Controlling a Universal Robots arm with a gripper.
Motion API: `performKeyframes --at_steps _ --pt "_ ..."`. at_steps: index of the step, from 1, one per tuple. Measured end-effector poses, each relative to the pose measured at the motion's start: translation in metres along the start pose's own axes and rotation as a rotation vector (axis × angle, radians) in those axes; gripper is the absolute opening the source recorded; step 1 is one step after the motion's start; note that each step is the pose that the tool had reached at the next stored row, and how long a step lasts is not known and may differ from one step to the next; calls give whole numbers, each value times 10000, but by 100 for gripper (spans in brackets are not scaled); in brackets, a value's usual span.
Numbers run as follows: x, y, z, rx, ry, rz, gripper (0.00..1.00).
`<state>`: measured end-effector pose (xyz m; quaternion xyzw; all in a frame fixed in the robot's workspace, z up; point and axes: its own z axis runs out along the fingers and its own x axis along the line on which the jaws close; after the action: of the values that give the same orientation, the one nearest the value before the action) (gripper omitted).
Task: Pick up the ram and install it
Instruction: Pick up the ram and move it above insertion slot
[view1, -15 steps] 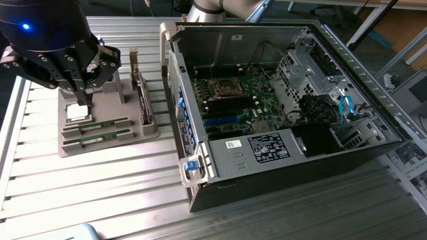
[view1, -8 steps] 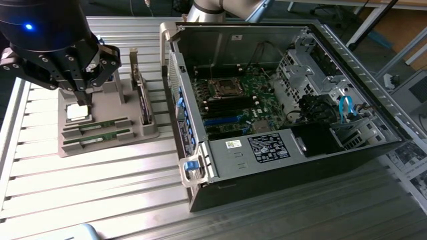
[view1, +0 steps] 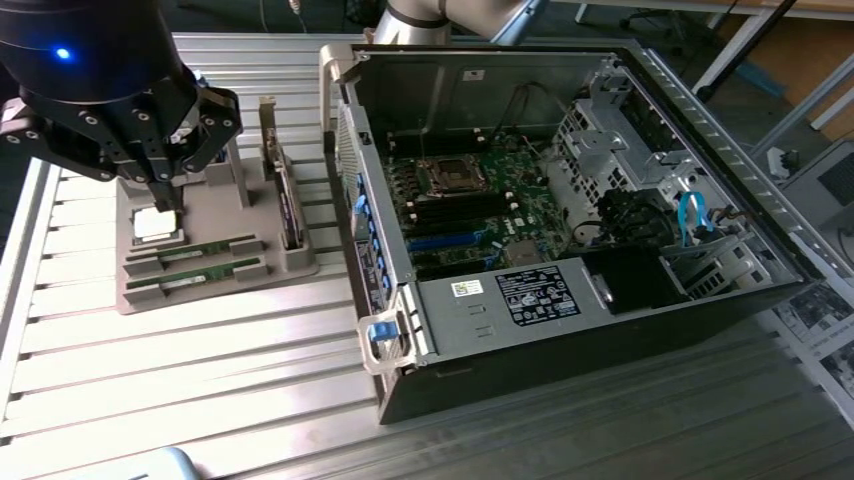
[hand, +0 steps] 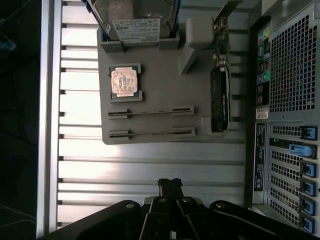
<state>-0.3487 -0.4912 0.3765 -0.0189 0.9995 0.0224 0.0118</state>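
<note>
Two ram sticks lie edge-up in slots of a grey holder (view1: 214, 290): one ram (view1: 207, 250) and a second ram (view1: 210, 274) just in front of it. In the wrist view they are thin lines, ram (hand: 150, 112) and ram (hand: 150, 133), on the holder (hand: 160, 90). My black gripper (view1: 163, 195) hangs above the holder's near end, short of the square silver CPU (view1: 154, 225). Its fingertips (hand: 170, 184) are pressed together with nothing between them, clear of both sticks.
The open PC case (view1: 561, 330) lies on the exterior view's right, its motherboard (view1: 467, 200) facing up. On the holder also stand a hard drive (hand: 136, 25) and an expansion card (hand: 219, 100). The case's rear panel (hand: 290, 100) borders the holder. Everything rests on a slatted metal table (view1: 200, 380).
</note>
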Motion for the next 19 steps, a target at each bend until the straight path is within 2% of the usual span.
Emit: performKeyframes --at_steps 19 --pt "0 -4 2 -22 41 -902 11"
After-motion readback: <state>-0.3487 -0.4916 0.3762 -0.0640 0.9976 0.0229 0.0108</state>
